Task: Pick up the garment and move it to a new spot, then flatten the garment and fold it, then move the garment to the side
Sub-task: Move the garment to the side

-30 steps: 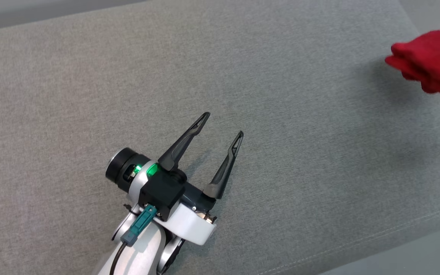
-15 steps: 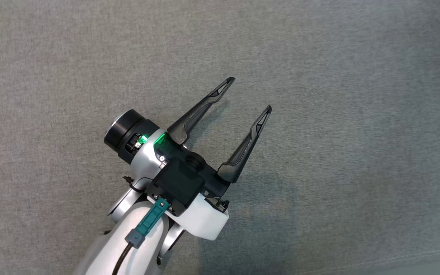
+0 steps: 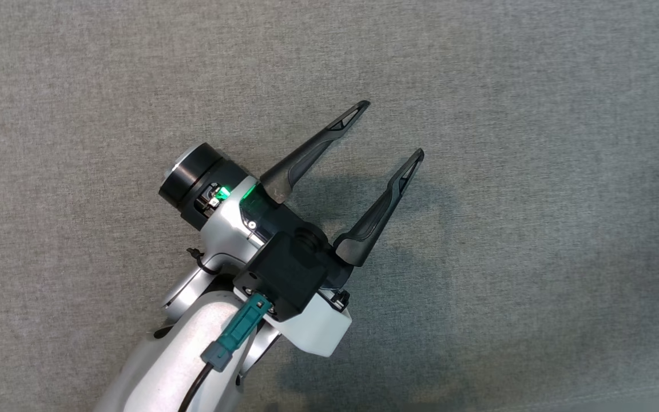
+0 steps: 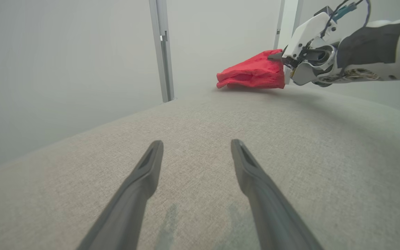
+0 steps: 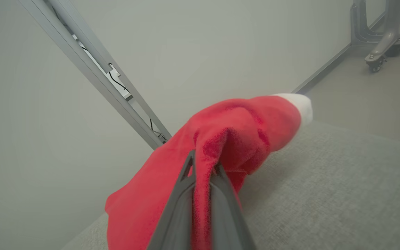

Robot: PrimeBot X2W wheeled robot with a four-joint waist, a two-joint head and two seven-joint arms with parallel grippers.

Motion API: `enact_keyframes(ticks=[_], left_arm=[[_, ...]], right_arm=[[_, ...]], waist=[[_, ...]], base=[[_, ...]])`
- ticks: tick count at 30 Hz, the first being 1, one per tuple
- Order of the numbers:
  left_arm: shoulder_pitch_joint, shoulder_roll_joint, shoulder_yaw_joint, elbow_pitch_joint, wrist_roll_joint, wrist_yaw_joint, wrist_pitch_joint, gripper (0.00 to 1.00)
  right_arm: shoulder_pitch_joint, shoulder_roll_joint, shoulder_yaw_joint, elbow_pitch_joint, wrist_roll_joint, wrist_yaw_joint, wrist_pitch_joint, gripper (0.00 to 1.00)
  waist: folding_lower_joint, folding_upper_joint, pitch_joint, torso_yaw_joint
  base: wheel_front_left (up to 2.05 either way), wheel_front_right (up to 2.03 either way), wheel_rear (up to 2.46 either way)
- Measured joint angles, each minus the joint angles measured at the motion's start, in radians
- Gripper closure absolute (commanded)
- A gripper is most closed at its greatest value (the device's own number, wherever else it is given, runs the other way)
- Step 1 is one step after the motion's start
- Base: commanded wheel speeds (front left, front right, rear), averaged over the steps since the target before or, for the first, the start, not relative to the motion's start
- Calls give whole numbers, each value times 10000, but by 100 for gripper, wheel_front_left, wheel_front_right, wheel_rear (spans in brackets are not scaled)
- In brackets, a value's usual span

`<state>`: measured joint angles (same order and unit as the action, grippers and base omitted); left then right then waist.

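Observation:
The garment is red fleece with a white tip; in the right wrist view a fold of it is pinched between the two dark fingers of my right gripper, which is shut on it. The left wrist view shows the same garment bunched at the far end of the grey cushion, with the right gripper clamped on its right edge. My left gripper stands open over bare grey fabric, nothing between its fingers, and its open fingers also rise in the left wrist view.
The grey fabric cushion spreads under the left gripper. Behind the cushion stand a pale wall and a metal upright. A wheeled stand base sits on the floor at the far right of the right wrist view.
The head camera has swung, so the red garment at the right edge has left its picture. The left gripper now sits a little lower and more to the right, still open.

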<state>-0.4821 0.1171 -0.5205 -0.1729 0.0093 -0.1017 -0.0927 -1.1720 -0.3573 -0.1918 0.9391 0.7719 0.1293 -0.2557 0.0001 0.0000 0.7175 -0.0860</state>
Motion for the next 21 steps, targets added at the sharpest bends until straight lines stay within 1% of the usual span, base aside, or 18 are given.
enact_keyframes(ticks=[6, 8, 12, 13, 14, 15, 16, 17, 18, 21], left_arm=[[12, 75, 13, -48, -6, 31, 40, 0], [27, 102, 17, -82, -21, 54, 54, 0], [40, 180, 15, -109, -90, 63, 104, 0], [42, 197, 15, -123, -115, 63, 102, 0], [48, 205, 0, -138, -115, 63, 104, 0], [49, 205, -21, -150, -128, 63, 102, 0], [55, 205, -38, -153, -161, 63, 102, 0], [67, 207, -50, -153, -205, 63, 102, 0], [75, 209, -59, -153, -209, 63, 102, 0], [79, 228, -90, -151, -222, 73, 102, 0]], right_arm=[[751, 203, -217, 209, -2, 0, 0, 100], [866, 297, -182, 500, -2, 0, 0, 100], [1004, 403, 42, 1490, -38, 0, 0, 100], [997, 389, 50, 1835, -128, 0, 0, 100], [985, 353, 69, 2466, -355, 0, 0, 100], [945, 336, 59, 2759, -395, 0, 0, 100], [921, 334, 67, 2966, -422, 0, 0, 98], [889, 347, 67, 3120, -433, 0, 0, 98], [840, 366, 61, 3235, -437, 0, 0, 100], [674, 428, 63, 3379, -518, 0, 0, 100]], waist=[[0, 0, -452, -409], [0, 0, -612, -542], [0, 0, -901, -741], [0, 0, -960, -773], [0, 0, -1063, -805], [0, 0, -1103, -809], [0, 0, -1138, -808], [0, 0, -1173, -804], [0, 0, -1205, -798], [0, 0, -1306, -787]], base=[[0, 0, 0], [0, 0, 0], [0, 0, 0], [0, 0, 0], [0, 0, 0], [0, 0, 0], [0, 0, 0], [0, 0, 0], [0, 0, 0], [0, 0, 0]])
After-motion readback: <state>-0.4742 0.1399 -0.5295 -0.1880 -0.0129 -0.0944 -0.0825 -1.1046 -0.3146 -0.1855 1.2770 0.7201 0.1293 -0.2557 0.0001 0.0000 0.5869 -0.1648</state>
